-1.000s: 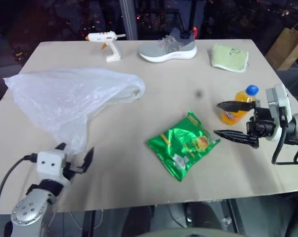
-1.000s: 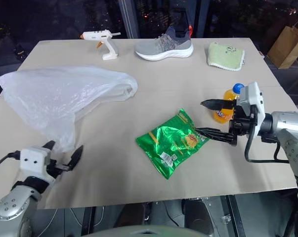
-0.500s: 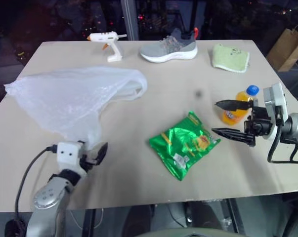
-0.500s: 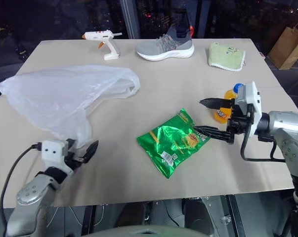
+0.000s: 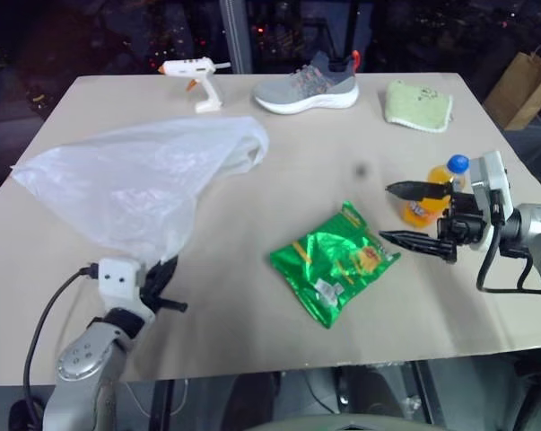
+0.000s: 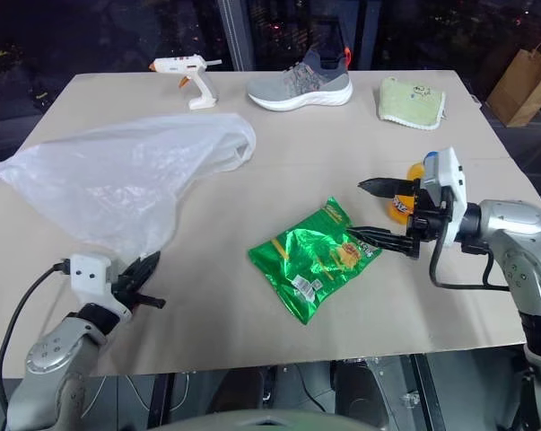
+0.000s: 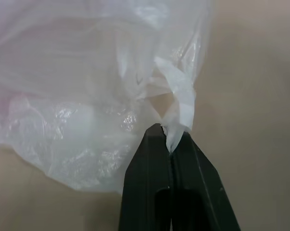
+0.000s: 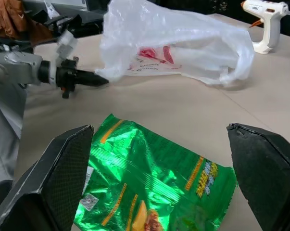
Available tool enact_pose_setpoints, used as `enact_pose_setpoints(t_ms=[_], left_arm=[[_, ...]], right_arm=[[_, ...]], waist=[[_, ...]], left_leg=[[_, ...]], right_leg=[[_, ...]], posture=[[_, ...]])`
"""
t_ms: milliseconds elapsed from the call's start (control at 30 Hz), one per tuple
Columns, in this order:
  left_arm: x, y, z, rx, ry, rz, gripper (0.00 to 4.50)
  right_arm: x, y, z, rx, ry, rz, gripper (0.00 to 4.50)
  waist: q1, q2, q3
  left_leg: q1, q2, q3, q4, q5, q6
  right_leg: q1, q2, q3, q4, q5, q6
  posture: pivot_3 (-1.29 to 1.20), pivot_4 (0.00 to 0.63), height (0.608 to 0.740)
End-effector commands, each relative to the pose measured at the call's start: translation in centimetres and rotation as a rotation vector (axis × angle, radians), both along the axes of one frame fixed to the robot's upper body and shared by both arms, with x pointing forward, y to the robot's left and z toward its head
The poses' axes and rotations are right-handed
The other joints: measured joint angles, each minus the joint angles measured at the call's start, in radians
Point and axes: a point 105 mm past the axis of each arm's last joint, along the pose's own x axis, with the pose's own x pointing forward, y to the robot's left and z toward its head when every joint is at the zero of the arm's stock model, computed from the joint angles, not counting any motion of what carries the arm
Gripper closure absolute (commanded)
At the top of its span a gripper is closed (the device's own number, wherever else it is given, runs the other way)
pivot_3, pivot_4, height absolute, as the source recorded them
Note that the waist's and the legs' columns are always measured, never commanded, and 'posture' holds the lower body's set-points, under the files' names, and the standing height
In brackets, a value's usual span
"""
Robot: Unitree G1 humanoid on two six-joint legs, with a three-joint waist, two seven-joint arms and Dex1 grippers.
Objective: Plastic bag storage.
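The plastic bag [image 5: 135,180], thin, white and crinkly, lies spread over the left half of the table, its open mouth toward the middle. Red print on it shows in the right wrist view [image 8: 152,54]. My left gripper [image 5: 167,280] sits at the bag's near corner, by the table's front edge. In the left wrist view it is shut [image 7: 167,134], pinching a twisted white strip of the bag between its black fingers. My right gripper [image 5: 388,213] hovers open at the right, pointing left, just beside the green snack packet and holding nothing.
A green foil snack packet [image 5: 335,265] lies mid-table, with an orange drink bottle [image 5: 430,196] behind my right gripper. Along the far edge are a glue gun [image 5: 195,77], a grey shoe [image 5: 306,87] and a green cloth [image 5: 418,103]. A brown paper bag [image 5: 519,85] stands beyond the table's right corner.
My left gripper went from open to shut on the bag's near corner while edging forward and rolling. The bag's near end has drawn up and bunched. My right gripper stays open, barely shifted.
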Motion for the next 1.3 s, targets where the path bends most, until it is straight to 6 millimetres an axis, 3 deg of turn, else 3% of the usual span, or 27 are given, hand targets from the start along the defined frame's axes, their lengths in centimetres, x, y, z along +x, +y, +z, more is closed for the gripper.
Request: enact_pose_setpoints(t_ms=[33,233,433,533,600,900,933,1067,1200,1300], left_arm=[[-1.3,-1.2,5.8,-0.208,-0.142,-0.147,4.48],[-3.3,-0.5,8.6,-0.418,-0.13,-0.252,4.48],[-4.3,-0.1,7.9,-0.484,-0.068,-0.268,4.48],[-4.5,-0.4,8.1,-0.531,-0.069,-0.296,4.48],[-4.6,-0.5,8.3,-0.556,-0.078,-0.302,4.48],[-5.6,-0.1,8.3,-0.709,-0.083,-0.326,4.5],[-5.6,0.3,8.7,-0.742,-0.107,-0.317,4.5],[-5.8,1.0,10.0,-0.853,-0.159,-0.332,4.5],[-6.3,-0.4,10.4,-0.898,-0.125,-0.417,4.5],[-6.3,-1.2,10.7,-0.911,-0.109,-0.454,4.5]], right_arm=[[1.4,-1.5,-2.2,-0.153,-0.005,-0.119,0.0],[2.1,-1.1,-4.6,-0.153,0.178,-0.172,0.0],[0.5,1.1,-7.2,-0.106,0.496,-0.063,0.0],[0.7,1.5,-8.9,-0.208,0.503,-0.075,0.0],[0.5,2.1,-8.7,-0.189,0.534,-0.05,0.0],[1.1,3.1,-6.4,-0.07,0.578,-0.037,4.2],[1.2,3.3,-5.5,-0.034,0.587,-0.027,4.43],[2.3,4.3,-2.6,0.069,0.58,-0.031,4.43],[3.9,4.7,-0.2,0.161,0.56,-0.078,4.43],[3.9,4.5,-0.3,0.119,0.526,-0.081,4.43]], waist=[[0.0,0.0,0.0],[-0.005,0.002,0.001],[-0.003,0.002,0.001],[-0.002,0.002,0.001],[-0.002,0.002,0.0],[-0.002,0.002,0.001],[-0.003,0.002,0.001],[-0.005,0.002,0.001],[-0.008,0.002,0.0],[0.001,0.002,0.0]], left_leg=[[0.0,0.0,0.0,0.0,0.0,0.0],[0.001,0.0,0.0,0.0,0.0,0.0],[0.001,0.0,0.0,0.0,0.0,0.0],[0.001,0.0,0.0,0.0,0.0,0.0],[0.001,0.0,0.0,0.001,0.0,0.0],[0.0,0.0,0.0,0.0,0.0,0.0],[0.0,0.0,0.0,0.0,0.0,0.0],[0.0,0.0,0.0,0.001,0.0,0.0],[0.0,0.0,0.0,0.001,0.0,0.0],[-0.001,0.0,-0.001,0.0,0.0,0.0]], right_leg=[[0.0,0.0,0.0,0.0,0.0,0.0],[0.0,0.0,0.001,0.002,0.0,0.0],[0.0,0.001,0.001,0.002,0.0,-0.001],[0.0,0.001,0.001,0.002,-0.001,-0.001],[0.0,0.001,0.0,0.002,-0.001,-0.002],[0.0,0.001,0.001,0.001,-0.001,-0.001],[-0.001,0.001,0.001,0.001,-0.001,-0.001],[-0.001,0.001,0.001,0.002,-0.002,-0.003],[-0.001,0.002,0.001,0.002,-0.001,-0.003],[-0.001,0.001,0.0,0.001,0.0,-0.002]], posture=[[0.0,0.15,0.74],[0.0,0.15,0.74],[0.0,0.15,0.74],[0.0,0.15,0.74],[0.0,0.15,0.74],[0.0,0.15,0.74],[0.0,0.15,0.74],[0.0,0.15,0.74],[0.0,0.15,0.74],[0.0,0.15,0.74]])
